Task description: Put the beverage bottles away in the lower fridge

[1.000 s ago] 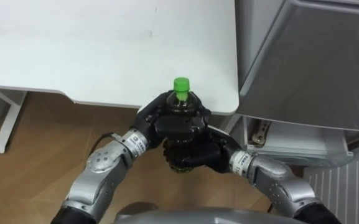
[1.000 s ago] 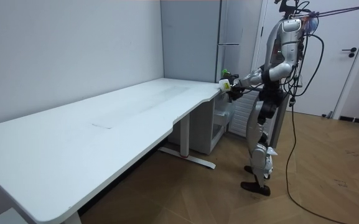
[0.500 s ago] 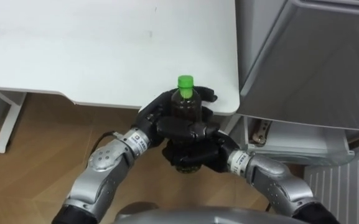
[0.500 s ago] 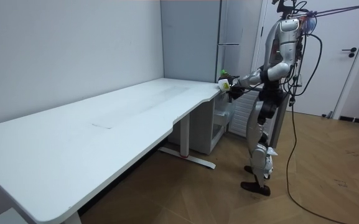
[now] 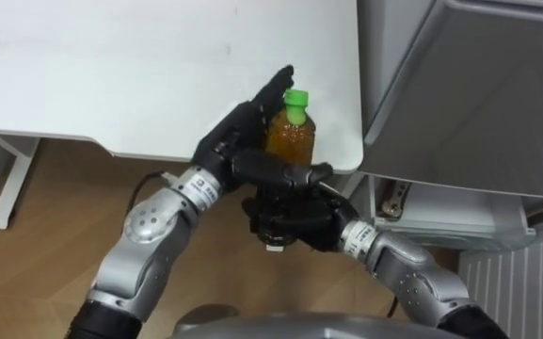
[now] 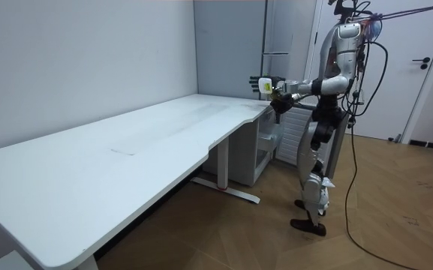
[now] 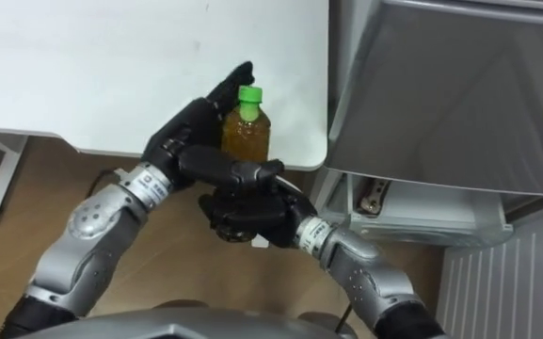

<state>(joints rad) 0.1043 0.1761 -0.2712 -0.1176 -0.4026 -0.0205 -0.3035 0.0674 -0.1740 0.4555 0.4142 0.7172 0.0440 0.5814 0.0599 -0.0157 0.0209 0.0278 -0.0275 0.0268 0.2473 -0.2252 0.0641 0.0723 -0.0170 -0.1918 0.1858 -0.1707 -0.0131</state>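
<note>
Bottle [image 5: 291, 137], amber drink, green cap, upright, over near right corner of white desk [image 5: 111, 66], just left of grey fridge door [image 5: 478, 94]. Right hand [image 5: 290, 222] below, fingers curled round bottle's lower part, carrying it. Left hand [image 5: 240, 135] at bottle's left side, fingers straight, lying flat against it. Room view: robot stands upright at desk's end beside fridge, both arms raised forward.
</note>
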